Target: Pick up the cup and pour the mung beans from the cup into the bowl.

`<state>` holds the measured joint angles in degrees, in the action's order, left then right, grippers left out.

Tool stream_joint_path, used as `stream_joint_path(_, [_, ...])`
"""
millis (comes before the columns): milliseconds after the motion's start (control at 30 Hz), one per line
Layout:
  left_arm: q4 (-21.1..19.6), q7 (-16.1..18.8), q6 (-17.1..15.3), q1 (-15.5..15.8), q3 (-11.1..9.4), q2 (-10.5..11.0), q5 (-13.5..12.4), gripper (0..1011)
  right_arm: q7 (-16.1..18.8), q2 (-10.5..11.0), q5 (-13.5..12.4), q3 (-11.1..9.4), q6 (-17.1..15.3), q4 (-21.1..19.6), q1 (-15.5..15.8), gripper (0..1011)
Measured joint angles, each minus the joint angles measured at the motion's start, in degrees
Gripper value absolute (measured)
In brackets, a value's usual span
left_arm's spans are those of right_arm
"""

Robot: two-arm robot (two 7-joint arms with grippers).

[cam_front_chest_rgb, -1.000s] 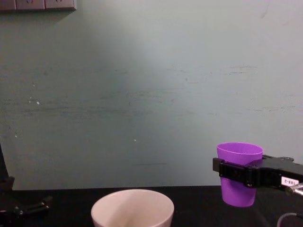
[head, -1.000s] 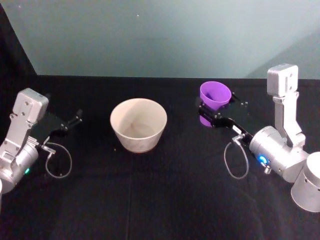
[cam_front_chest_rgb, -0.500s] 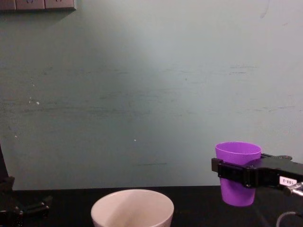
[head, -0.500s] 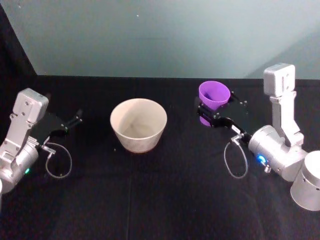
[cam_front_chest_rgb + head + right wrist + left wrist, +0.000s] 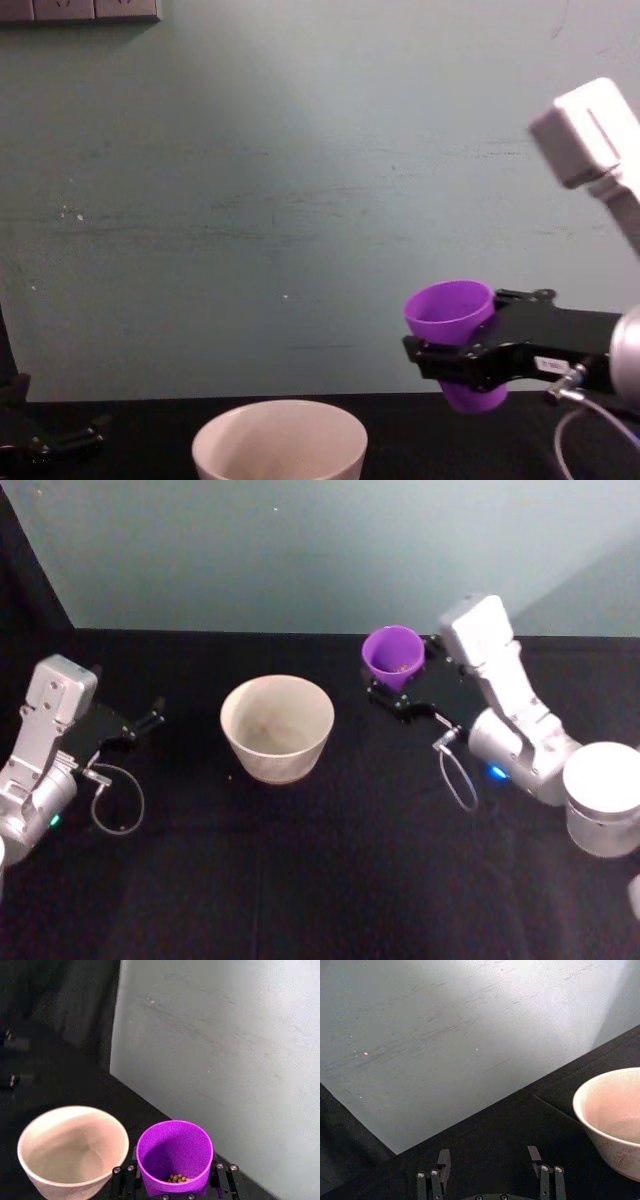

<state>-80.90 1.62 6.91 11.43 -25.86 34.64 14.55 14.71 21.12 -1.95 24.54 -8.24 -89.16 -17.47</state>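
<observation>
Chest view caught the right gripper clamped around the small purple cup, held above the black table and tipped leftward. Below and left of that claw sat the wide cream bowl, with nothing between them. Right wrist view, looking into the cup, revealed mung beans at its bottom. The left gripper lay parked left of the bowl, fingers spread.

Bowl sits mid-worktop; cup, mung beans in its bottom, hangs near its right, off the surface.
</observation>
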Motion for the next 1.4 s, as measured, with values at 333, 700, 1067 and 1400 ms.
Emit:
stream_joint_path(333, [0.00,0.00,0.00,0.00,0.00,0.00,0.00,1000,1.47,0.40,11.36,6.33,0.00,2.69,-6.27,732])
stream_joint_path(700, [0.00,0.00,0.00,0.00,0.00,0.00,0.00,1000,2.90,-0.57,23.83,13.49,-0.85,5.21,-11.55,732])
stream_joint_path(1067, [0.00,0.00,0.00,0.00,0.00,0.00,0.00,1000,2.33,-2.04,34.62,18.48,-2.81,6.95,-14.67,732])
stream_joint_path(1400, [0.00,0.00,0.00,0.00,0.00,0.01,0.00,1000,1.80,-3.39,41.99,21.50,-3.68,8.56,-16.54,732])
